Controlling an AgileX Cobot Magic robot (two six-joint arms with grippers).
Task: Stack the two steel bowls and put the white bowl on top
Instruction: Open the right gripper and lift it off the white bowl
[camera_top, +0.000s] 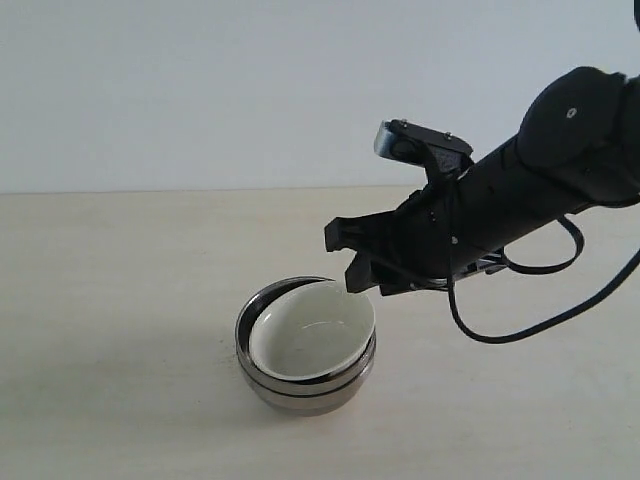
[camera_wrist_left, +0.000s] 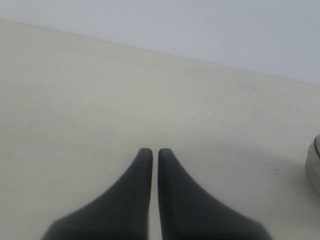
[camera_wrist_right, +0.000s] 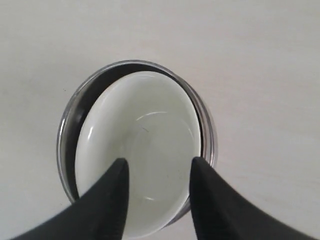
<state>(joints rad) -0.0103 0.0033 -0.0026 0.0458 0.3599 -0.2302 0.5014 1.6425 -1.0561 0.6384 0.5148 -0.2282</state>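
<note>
The white bowl (camera_top: 312, 335) sits off-centre inside the stacked steel bowls (camera_top: 300, 392) at lower centre of the exterior view, where the right gripper (camera_wrist_right: 159, 162), fingers (camera_wrist_right: 107, 200) partly open and empty close over its rim, could clip and tip it if dragged sideways.

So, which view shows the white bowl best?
The right wrist view: it looks straight down into the white bowl, close up. The exterior view shows it obliquely, in the steel bowls; the left wrist view misses it.

Open table (camera_top: 120, 400) everywhere — only the nested bowls (camera_top: 300, 388) obstruct.
</note>
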